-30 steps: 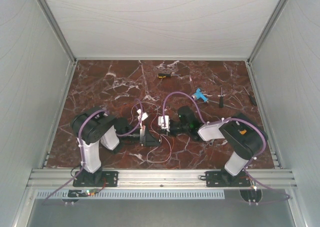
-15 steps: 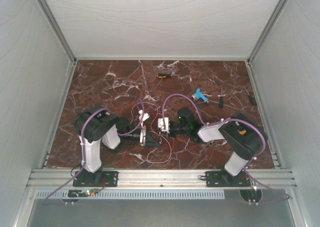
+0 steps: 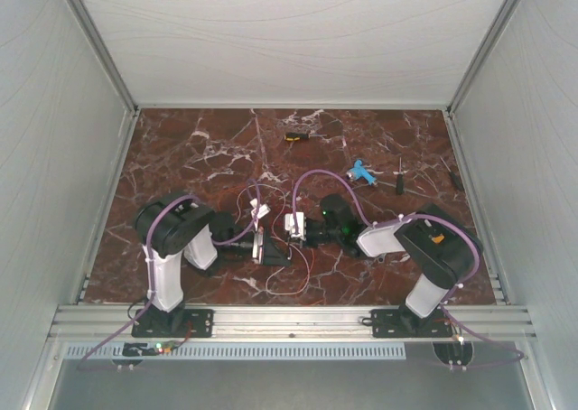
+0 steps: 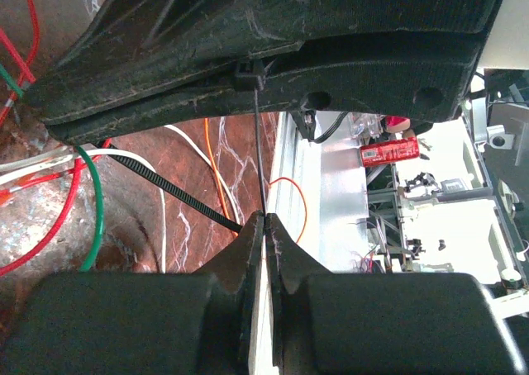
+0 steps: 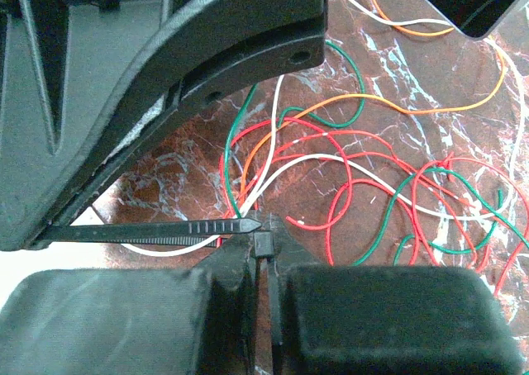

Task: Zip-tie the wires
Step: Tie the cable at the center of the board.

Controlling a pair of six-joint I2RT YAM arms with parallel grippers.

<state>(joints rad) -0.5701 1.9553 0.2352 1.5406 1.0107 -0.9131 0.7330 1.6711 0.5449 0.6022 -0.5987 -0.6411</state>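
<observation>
Purple cables (image 3: 312, 173) are arching over both arms at the near edge of the bench (image 3: 172, 148), and the two arms are reaching in toward each other, meeting nose to nose just ahead of their bases. The left arm (image 3: 172, 234) is coming in from its side with the left jaws pressed together, pinching the zip tie (image 5: 165, 230) by its ribbed tail. The right arm (image 3: 424, 243) is facing it, the right jaws squeezed tight on the zip tie's square head end. The pointed tip is sitting right at that head, and I cannot tell whether it is threaded in.

Just beyond and beneath, the wires (image 5: 331, 156) are sprawling in loose loops on the marbled red stone, with red, white, orange and green strands crossing one another. Whether the black strip is circling any of them, I cannot tell.

Farther back, well apart from the action, a small blue tool (image 3: 361, 172) is lying near a screwdriver (image 3: 398, 177), and a black-and-yellow tool (image 3: 295, 136) is resting toward the far wall.
</observation>
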